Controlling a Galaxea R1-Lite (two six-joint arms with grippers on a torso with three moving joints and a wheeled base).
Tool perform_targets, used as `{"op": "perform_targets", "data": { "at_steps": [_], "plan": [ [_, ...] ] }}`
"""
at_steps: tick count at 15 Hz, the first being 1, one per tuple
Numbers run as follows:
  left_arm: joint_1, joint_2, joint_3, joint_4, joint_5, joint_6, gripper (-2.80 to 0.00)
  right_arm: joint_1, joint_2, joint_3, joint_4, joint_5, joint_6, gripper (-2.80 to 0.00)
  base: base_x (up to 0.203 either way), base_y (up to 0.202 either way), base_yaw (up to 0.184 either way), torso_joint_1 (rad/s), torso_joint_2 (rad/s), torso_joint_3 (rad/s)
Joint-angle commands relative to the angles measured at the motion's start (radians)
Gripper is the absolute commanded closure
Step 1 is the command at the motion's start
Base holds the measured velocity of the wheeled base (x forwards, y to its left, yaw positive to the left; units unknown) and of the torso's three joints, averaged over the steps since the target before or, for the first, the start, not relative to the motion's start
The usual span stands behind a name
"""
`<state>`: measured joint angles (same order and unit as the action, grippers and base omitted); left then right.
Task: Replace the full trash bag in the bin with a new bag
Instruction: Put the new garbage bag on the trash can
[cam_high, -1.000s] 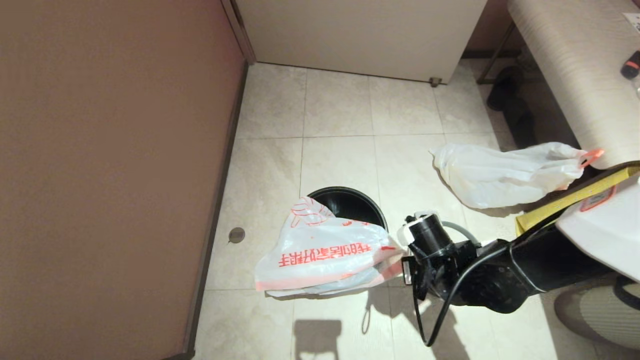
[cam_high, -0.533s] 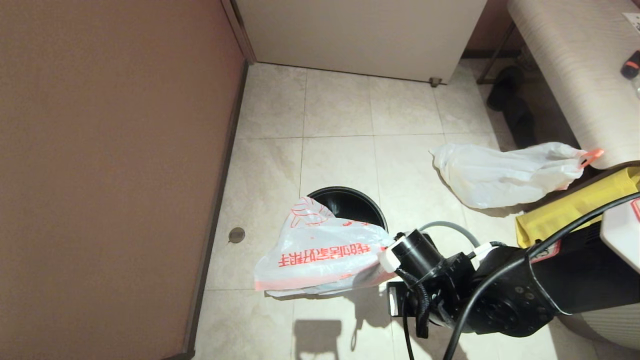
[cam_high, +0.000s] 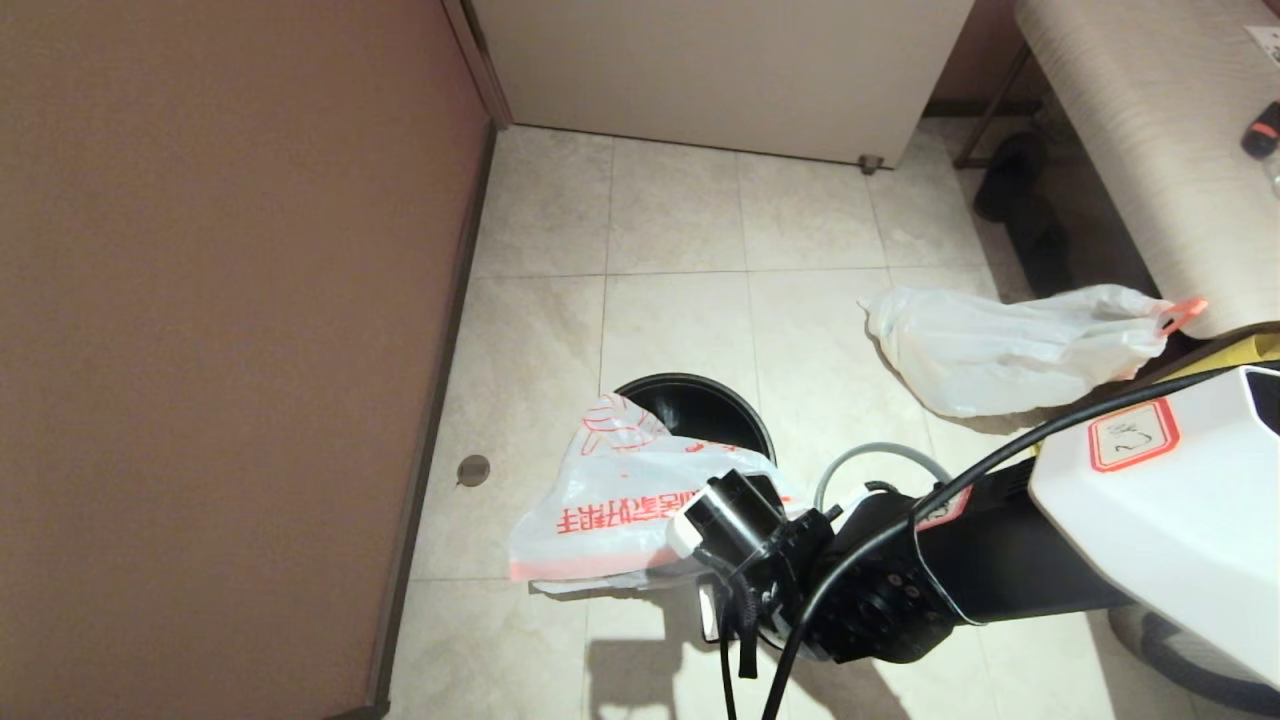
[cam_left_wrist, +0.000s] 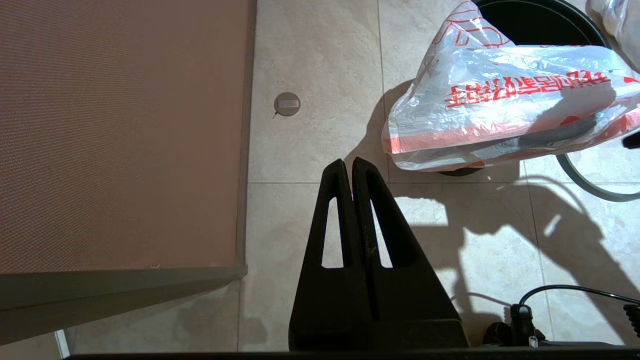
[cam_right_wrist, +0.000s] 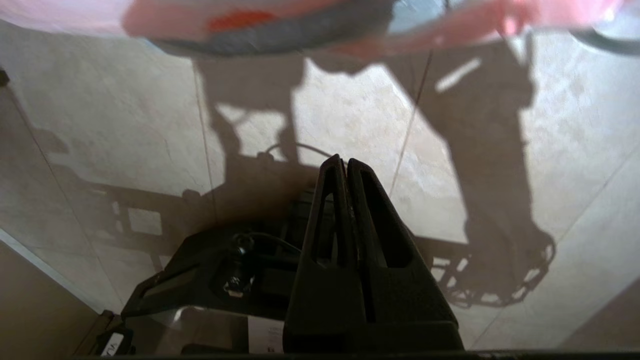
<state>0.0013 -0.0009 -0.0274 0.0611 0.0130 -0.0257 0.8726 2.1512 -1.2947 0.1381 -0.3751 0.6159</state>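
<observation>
— Two bags are in view. Which one sits at the bin?

— Only the new bag (cam_high: 625, 505), the thin white one with orange-red lettering. It lies draped over the near side of the bin (cam_high: 700, 405), spilling past the rim toward the floor (cam_high: 680, 210). Part of the black inside of the bin shows behind it, so the bag is on top of the bin, not spread inside it.

— And the full trash bag?

— The full trash bag (cam_high: 1000, 350) lies on its side on the tiles, well apart from the bin on the robot's right, its orange tab pointing at a pale table (cam_high: 1150, 140). A yellow bag (cam_high: 1235, 352) peeks out just beside it.

— Where are the grippers?

— The right arm (cam_high: 900, 590) reaches in from the right, its wrist over the near edge of the printed bag. The right gripper (cam_right_wrist: 346, 162) has its two black fingers pressed flat together with nothing between them; its own camera shows it pointing at bare floor, the bag's orange edge beyond the tips.

— The left one?

— The left gripper (cam_left_wrist: 348, 165) hangs over the tiles near a brown wall (cam_high: 220, 330), fingers likewise closed on nothing, the printed bag and bin off to one side. A small round floor cap (cam_high: 473, 469) sits by the wall.
</observation>
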Motion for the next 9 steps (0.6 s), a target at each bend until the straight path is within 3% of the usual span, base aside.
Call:
{"op": "perform_targets", "data": {
  "at_steps": [1, 5, 6, 8, 9],
  "plan": [
    [0.000, 0.001, 0.000, 0.000, 0.001, 0.000, 0.00, 0.004, 0.055, -0.054, -0.004, -0.005, -0.013, 0.00, 0.000, 0.000, 0.000, 0.000, 0.00, 0.000],
    [0.000, 0.001, 0.000, 0.000, 0.001, 0.000, 0.00, 0.016, 0.080, -0.091, -0.004, -0.007, -0.043, 0.00, 0.000, 0.000, 0.000, 0.000, 0.00, 0.000],
    [0.000, 0.001, 0.000, 0.000, 0.001, 0.000, 0.00, 0.030, 0.069, -0.072, -0.002, -0.012, -0.062, -2.80, 0.000, 0.000, 0.000, 0.000, 0.00, 0.000],
    [0.000, 0.001, 0.000, 0.000, 0.001, 0.000, 0.00, 0.058, 0.053, -0.006, -0.017, -0.057, -0.145, -2.80, 0.000, 0.000, 0.000, 0.000, 0.00, 0.000],
    [0.000, 0.001, 0.000, 0.000, 0.001, 0.000, 0.00, 0.081, 0.065, 0.013, -0.038, -0.123, -0.200, -2.80, 0.000, 0.000, 0.000, 0.000, 0.00, 0.000]
  ]
}}
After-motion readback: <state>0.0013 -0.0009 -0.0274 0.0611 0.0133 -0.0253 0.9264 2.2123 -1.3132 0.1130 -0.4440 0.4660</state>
